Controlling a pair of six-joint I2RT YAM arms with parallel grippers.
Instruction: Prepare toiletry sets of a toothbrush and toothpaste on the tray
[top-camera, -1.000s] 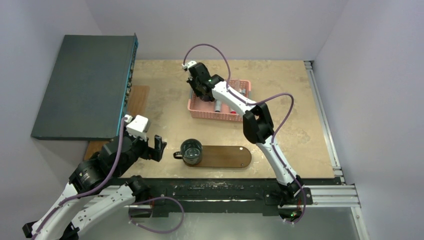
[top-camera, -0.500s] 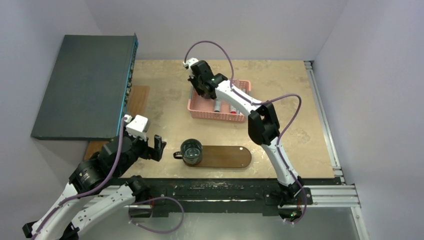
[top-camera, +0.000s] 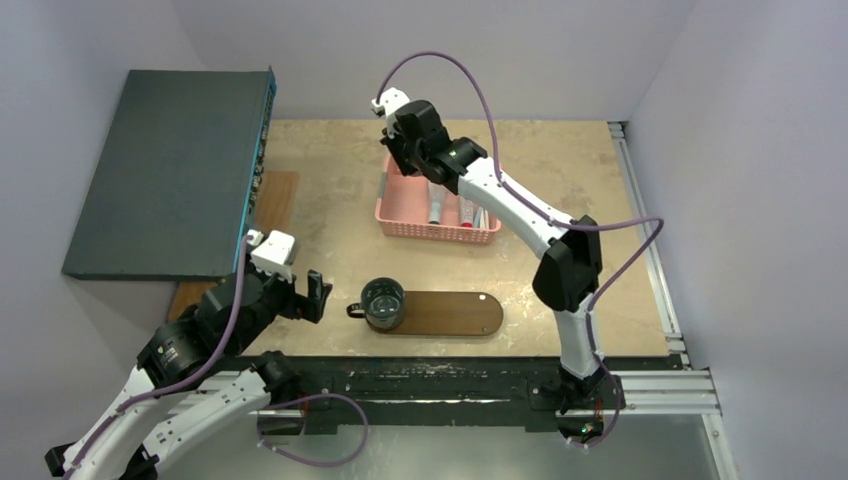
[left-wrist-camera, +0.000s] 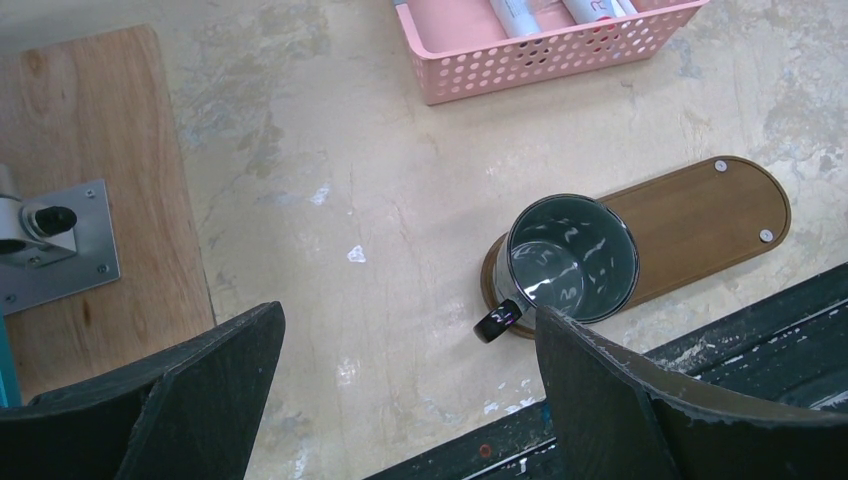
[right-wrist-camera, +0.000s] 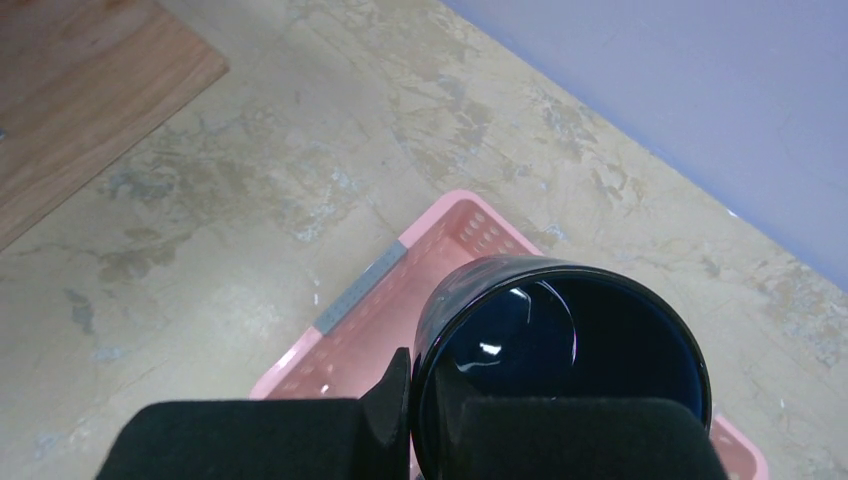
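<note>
The dark brown oval tray (top-camera: 450, 313) lies near the front edge, also in the left wrist view (left-wrist-camera: 700, 215). A dark glossy mug (top-camera: 383, 302) stands on its left end. The pink basket (top-camera: 437, 232) behind it holds small toothpaste tubes (top-camera: 437, 210) and other slim items; I cannot tell toothbrushes apart. My right gripper (top-camera: 410, 160) hangs over the basket's left end, shut on the rim of a second dark mug (right-wrist-camera: 560, 350), one finger inside (right-wrist-camera: 425, 420). My left gripper (top-camera: 310, 295) is open and empty, left of the tray (left-wrist-camera: 405, 330).
A large dark grey box (top-camera: 170, 170) fills the left side, with a wooden board (left-wrist-camera: 90, 180) and a metal bracket (left-wrist-camera: 55, 245) beneath it. A black rail (top-camera: 440, 375) runs along the front edge. The basket's near wall (left-wrist-camera: 560, 62) shows in the left wrist view.
My right arm has lifted the dark mug out of the basket's left end, rising and stretching back and right. The left arm has not moved.
</note>
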